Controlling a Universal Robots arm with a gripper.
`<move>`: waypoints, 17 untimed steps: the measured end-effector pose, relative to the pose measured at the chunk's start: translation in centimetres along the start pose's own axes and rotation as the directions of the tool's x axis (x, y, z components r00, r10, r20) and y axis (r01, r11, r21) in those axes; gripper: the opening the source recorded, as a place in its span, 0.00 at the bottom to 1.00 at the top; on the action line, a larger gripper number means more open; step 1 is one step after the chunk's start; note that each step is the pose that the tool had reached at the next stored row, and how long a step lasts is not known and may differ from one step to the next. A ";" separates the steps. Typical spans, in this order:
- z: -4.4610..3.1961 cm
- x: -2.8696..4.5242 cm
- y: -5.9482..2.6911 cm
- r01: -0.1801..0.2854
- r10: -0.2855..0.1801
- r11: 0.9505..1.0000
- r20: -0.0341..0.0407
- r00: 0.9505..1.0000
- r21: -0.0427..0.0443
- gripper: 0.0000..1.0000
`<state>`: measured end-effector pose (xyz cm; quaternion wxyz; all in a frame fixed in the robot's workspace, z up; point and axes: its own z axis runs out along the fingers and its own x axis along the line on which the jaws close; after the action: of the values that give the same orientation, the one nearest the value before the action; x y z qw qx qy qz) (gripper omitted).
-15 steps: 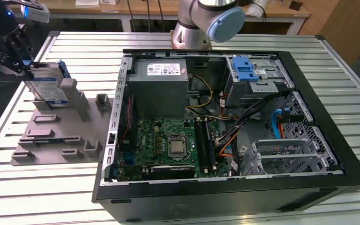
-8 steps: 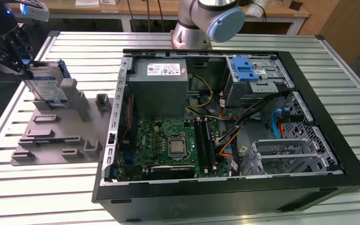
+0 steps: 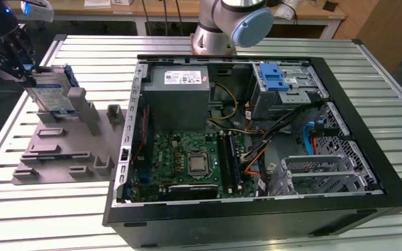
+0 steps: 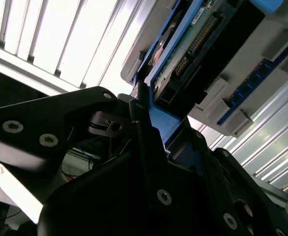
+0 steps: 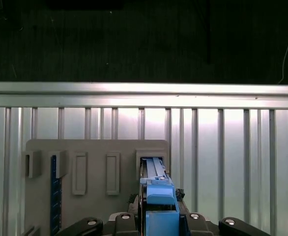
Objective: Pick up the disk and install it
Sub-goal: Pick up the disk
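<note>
The disk (image 3: 53, 93), a silver drive with a white-and-blue label and blue rails, stands on edge in a slot of the grey fixture (image 3: 68, 151) at the exterior view's left. My gripper (image 3: 21, 70) is at its upper outer edge, shut on the disk. In the second wrist view the dark fingers (image 4: 140, 105) press on the blue rail of the disk (image 4: 193, 39), with my gripper (image 4: 166, 123) around it. In the first wrist view the disk's blue end (image 5: 158, 196) sits between my gripper (image 5: 156, 219) jaws, over the fixture (image 5: 95, 147).
An open computer case (image 3: 257, 212) lies on the slatted table, at the exterior view's right of the fixture. Inside are a grey power-supply box (image 3: 180, 99), a blue latch on a metal cage (image 3: 274, 78), the motherboard (image 3: 190, 162) and a metal bay (image 3: 320, 172). The arm's base (image 3: 222, 26) stands behind the case.
</note>
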<state>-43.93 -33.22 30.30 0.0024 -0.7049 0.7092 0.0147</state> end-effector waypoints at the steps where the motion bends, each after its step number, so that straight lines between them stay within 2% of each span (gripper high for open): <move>1: -0.06 0.00 0.00 0.000 0.000 1.000 0.000 1.000 0.000 0.36; 17: -1.19 -0.03 0.02 0.000 0.000 1.000 0.000 1.000 0.000 0.36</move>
<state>-43.93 -33.21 31.49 0.0024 -0.7049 0.7092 0.0147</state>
